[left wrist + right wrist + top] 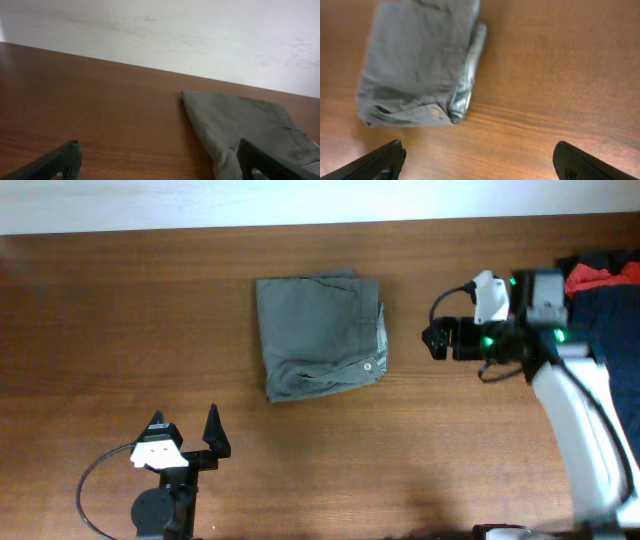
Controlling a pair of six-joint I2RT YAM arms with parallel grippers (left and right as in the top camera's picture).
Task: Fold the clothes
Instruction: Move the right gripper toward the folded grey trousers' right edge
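Observation:
A grey-green garment (320,335) lies folded into a compact square on the wooden table (150,320), a button showing near its front right corner. It also shows in the left wrist view (245,125) and in the right wrist view (417,65). My left gripper (186,430) is open and empty near the front left of the table, apart from the garment; its fingers frame bare wood (159,162). My right gripper (436,338) is open and empty just right of the garment, over bare wood (479,160).
A pile of dark blue and red clothes (610,290) lies at the far right edge behind the right arm. A pale wall (200,30) runs along the table's back edge.

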